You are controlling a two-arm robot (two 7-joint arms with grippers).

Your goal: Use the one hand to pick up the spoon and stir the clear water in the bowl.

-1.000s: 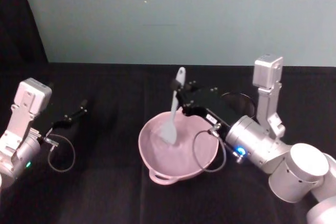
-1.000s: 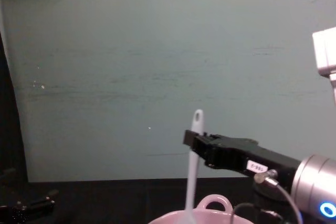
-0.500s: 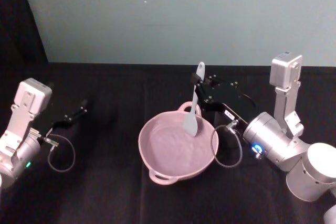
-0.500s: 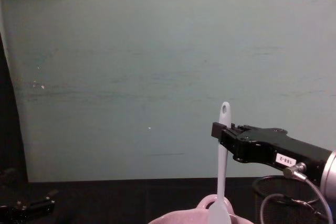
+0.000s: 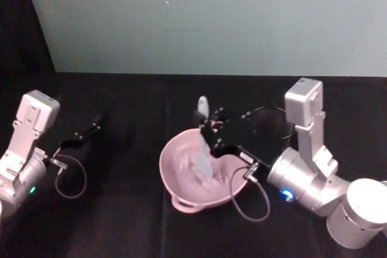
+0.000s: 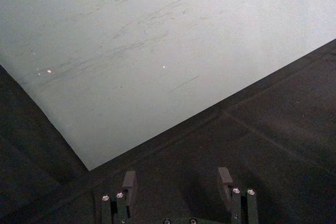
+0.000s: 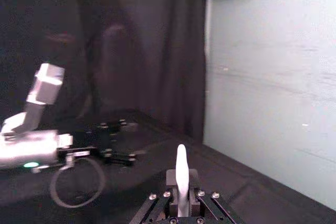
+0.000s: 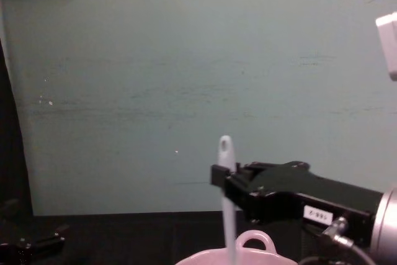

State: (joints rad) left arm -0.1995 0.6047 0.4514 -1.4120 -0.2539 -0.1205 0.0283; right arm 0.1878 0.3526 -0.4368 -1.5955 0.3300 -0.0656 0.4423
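The pale pink bowl (image 5: 174,180) sits mid-table, its loop handle (image 8: 253,241) toward the back wall. My right gripper (image 5: 213,132) hangs over the bowl, shut on the white spoon (image 5: 202,143). The spoon stands nearly upright, its holed handle end (image 8: 225,146) above the fingers and its flat head down inside the bowl. In the right wrist view the spoon handle (image 7: 181,169) rises between the closed pads of the right gripper (image 7: 181,184). My left gripper (image 5: 94,128) is parked far left over the black table, open (image 6: 177,182) and empty.
A black mesh cup (image 5: 277,120) stands behind the right arm, partly hidden by it. A black cloth covers the table (image 5: 121,222). A pale green wall (image 8: 155,79) runs along the back edge. A cable loop (image 5: 71,176) hangs from the left wrist.
My right gripper carried the spoon a short way across the bowl at about the same height, so the head is still down in the bowl. The left arm stayed still.
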